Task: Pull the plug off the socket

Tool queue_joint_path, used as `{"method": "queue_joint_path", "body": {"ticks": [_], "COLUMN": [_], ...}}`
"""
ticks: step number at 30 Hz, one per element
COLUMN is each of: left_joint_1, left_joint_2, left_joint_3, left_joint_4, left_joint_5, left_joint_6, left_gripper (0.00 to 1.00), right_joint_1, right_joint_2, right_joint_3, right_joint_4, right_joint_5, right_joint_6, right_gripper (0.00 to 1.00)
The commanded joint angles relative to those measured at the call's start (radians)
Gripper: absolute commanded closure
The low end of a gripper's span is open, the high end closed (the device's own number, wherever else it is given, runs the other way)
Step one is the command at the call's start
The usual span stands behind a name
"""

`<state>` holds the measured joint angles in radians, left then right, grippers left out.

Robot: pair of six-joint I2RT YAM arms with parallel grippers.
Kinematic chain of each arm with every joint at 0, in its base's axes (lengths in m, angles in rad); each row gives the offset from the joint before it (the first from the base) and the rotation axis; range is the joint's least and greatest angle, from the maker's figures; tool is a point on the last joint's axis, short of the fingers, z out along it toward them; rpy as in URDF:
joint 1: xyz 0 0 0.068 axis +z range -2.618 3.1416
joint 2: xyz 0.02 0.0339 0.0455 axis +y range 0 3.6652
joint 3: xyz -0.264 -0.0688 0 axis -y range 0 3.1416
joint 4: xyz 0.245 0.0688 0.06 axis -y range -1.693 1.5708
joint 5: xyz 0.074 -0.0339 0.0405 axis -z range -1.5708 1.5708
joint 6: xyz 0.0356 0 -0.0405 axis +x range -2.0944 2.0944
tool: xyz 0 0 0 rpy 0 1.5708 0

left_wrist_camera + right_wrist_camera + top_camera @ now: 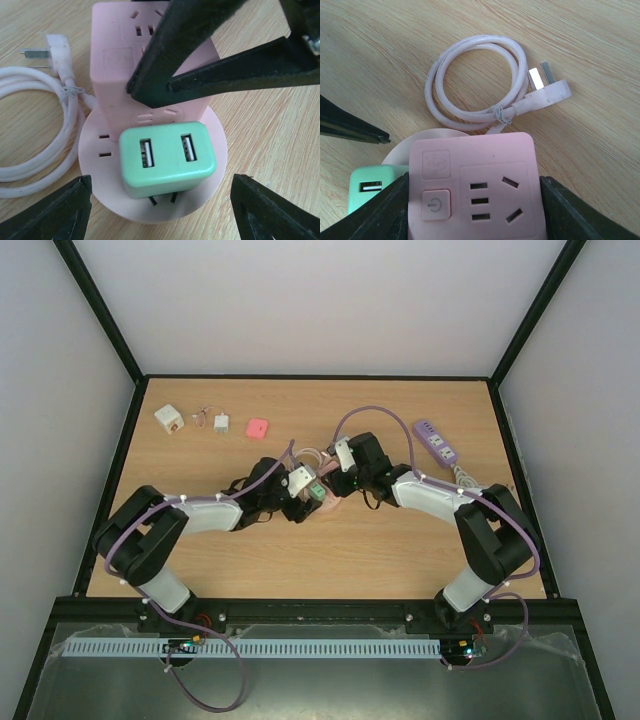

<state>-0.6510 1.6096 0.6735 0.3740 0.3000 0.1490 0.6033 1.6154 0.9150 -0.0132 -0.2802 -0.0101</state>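
Clamping the socket (pixel 117 70) by its square block, the right pincer (pixel 474 190) holds it on the bench (pixel 380 55). A green plug (pixel 167 157) sits on the socket's round base, with its two USB ports showing. Around it the left pincer (pixel 161 195) stands apart, flanking the plug without contact.

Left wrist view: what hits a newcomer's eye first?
The mint-green plug on the round base of the pink socket, dead centre between the fingers of the open left hand. Behind it, the right hand clamps the socket's square block, with the coiled cable alongside.
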Motion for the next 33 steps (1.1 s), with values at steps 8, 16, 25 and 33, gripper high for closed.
{"method": "queue_joint_path", "body": {"ticks": [8, 16, 25, 33], "left_joint_1": [-0.025, -0.028, -0.032, -0.042], "left_joint_2": [0.048, 0.079, 0.07, 0.012], "left_joint_3": [0.012, 0.013, 0.009, -0.017], "left_joint_4": [0.121, 0.174, 0.198, 0.224], "left_joint_5": [-0.064, -0.063, -0.062, -0.097], "left_joint_6": [-0.019, -0.014, -0.031, 0.017], "left_gripper": [0.33, 0.44, 0.61, 0.67], "right_joint_1": [-0.008, -0.008, -0.008, -0.008], "right_joint_2": [0.014, 0.019, 0.026, 0.041], "right_joint_3": [-0.016, -0.015, -0.013, -0.008], "right_joint_4": [-0.026, -0.027, -0.029, -0.035], "right_joint_5": [0.01, 0.007, 0.007, 0.037], "right_joint_6": [0.014, 0.012, 0.007, 0.001], "right_gripper": [0.53, 0.57, 0.6, 0.64]}}
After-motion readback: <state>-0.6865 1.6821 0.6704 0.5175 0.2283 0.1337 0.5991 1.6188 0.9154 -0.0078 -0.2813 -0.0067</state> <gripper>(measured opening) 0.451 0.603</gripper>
